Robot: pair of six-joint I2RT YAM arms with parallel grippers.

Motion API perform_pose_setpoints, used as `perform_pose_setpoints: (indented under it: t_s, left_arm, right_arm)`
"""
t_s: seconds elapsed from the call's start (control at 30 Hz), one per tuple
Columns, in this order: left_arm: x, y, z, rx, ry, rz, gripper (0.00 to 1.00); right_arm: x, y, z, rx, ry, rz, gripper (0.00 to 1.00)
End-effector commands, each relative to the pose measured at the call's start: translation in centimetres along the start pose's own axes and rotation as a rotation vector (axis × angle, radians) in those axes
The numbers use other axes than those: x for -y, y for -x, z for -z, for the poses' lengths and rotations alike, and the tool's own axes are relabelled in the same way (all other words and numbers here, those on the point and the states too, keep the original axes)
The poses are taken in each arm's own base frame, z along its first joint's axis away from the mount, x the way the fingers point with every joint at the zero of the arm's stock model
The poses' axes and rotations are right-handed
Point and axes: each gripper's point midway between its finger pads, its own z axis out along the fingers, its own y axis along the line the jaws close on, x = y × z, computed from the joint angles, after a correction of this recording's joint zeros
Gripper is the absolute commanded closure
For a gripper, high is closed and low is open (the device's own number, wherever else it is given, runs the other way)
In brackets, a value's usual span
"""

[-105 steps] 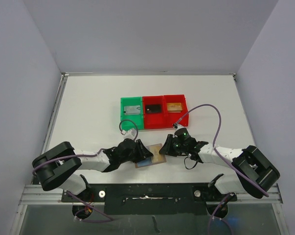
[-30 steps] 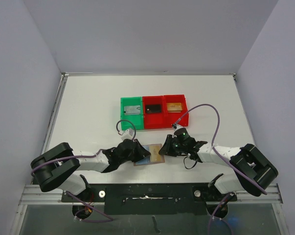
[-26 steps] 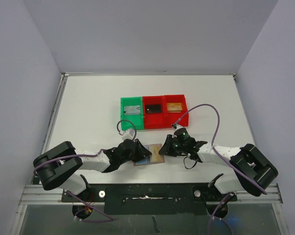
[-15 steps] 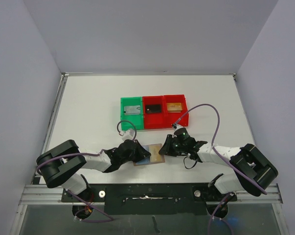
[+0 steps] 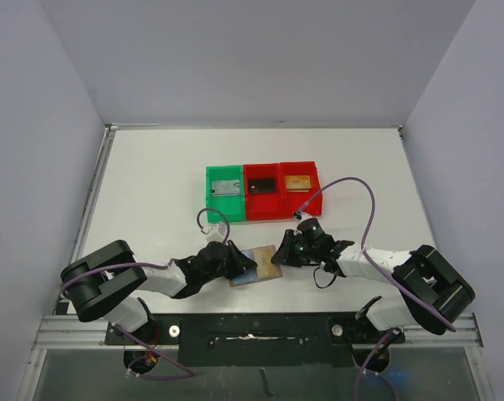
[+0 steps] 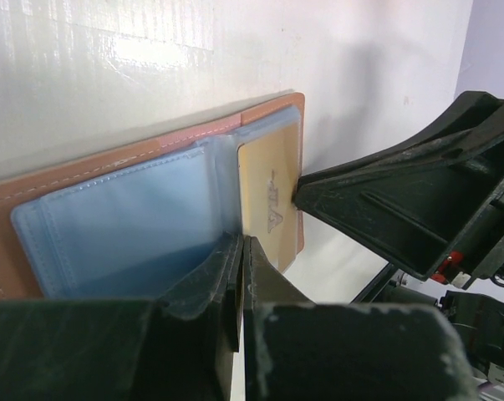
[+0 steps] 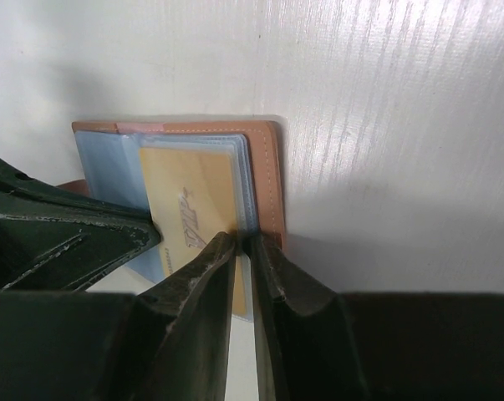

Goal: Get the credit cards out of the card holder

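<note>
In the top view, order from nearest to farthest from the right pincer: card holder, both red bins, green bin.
1. card holder: at the right pincer itself.
2. middle red bin and right red bin: beyond it, too close to call.
3. green bin: leftmost.

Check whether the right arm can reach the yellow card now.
Probably yes: the right gripper sits at the edge of the yellow card in the open card holder; only a clear sleeve covers it.

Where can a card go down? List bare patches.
Free: table left of the green bin, right of the right red bin, and the far strip behind both. Crowded: near centre, where left end effector and right end effector meet on the card holder.
</note>
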Motion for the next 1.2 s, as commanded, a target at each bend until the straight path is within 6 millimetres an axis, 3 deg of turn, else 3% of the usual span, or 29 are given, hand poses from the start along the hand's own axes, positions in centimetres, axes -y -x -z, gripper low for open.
perform_pose_setpoints:
  t_s: [0.0, 0.4, 0.47, 0.57, 0.73, 1.07, 1.17]
  left_arm:
    - [2.0, 1.2, 0.6, 0.040, -0.051, 0.011, 1.00]
    - [0.9, 2.1, 1.8, 0.082, 0.011, -0.007, 1.00]
    - [1.2, 2.0, 1.6, 0.077, -0.004, -0.006, 0.88]
    - [2.1, 2.0, 1.1, 0.075, -0.037, -0.002, 0.79]
    - [2.1, 1.7, 0.3, 0.065, -0.038, 0.007, 0.74]
    - [2.5, 0.9, -0.8, 0.033, -0.085, 0.026, 0.74]
    - [2.5, 0.5, -1.1, 0.018, -0.098, 0.039, 0.79]
  right_arm:
    - [1.2, -0.8, 0.0, -0.028, -0.054, 0.008, 0.84]
    - [1.2, -0.7, 0.0, -0.027, -0.056, 0.011, 0.84]
    - [1.2, -0.7, 0.0, -0.027, -0.054, 0.010, 0.84]
    - [1.1, -0.7, -0.1, -0.028, -0.052, 0.009, 0.84]
    - [1.1, -0.8, -0.1, -0.032, -0.051, 0.010, 0.84]
    - [1.1, -1.0, -0.2, -0.037, -0.046, 0.007, 0.84]
    - [1.2, -1.0, -0.2, -0.036, -0.047, 0.006, 0.84]
